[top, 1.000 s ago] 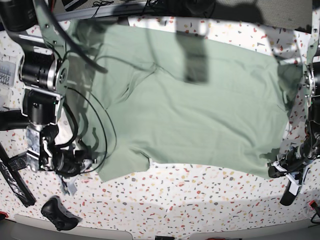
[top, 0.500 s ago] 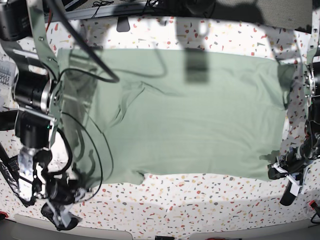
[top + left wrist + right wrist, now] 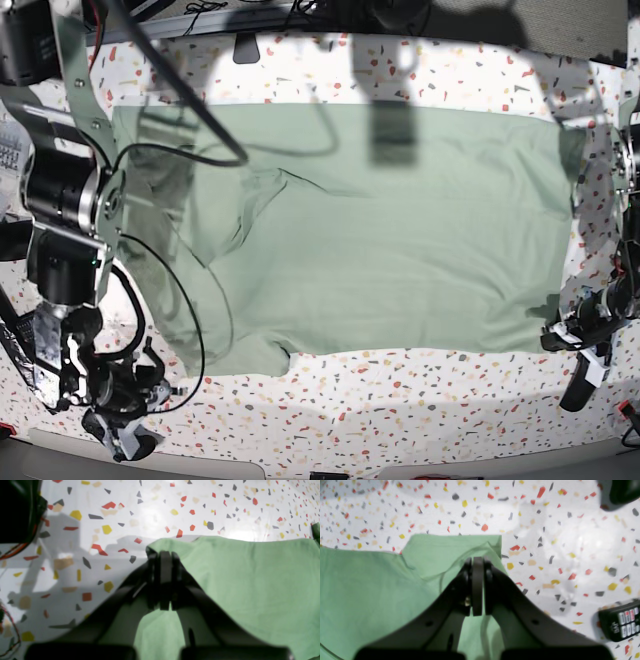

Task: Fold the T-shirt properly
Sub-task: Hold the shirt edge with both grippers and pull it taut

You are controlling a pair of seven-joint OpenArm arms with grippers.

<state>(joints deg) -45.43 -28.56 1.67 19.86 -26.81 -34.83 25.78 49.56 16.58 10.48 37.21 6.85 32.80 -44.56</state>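
The shirt (image 3: pixel 400 250) is sliding nearer, probably straightening for folding; my left gripper (image 3: pixel 162 555) is pinching its edge, my right gripper (image 3: pixel 477 561) starting to open its fingers.

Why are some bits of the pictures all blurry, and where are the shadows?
In both wrist views, the dark fingers up close look blurry, while the green T-shirt looks sharper. Soft grey shadows lie on the speckled table in the left wrist view. In the base view, see-through dark smudges cross the shirt.
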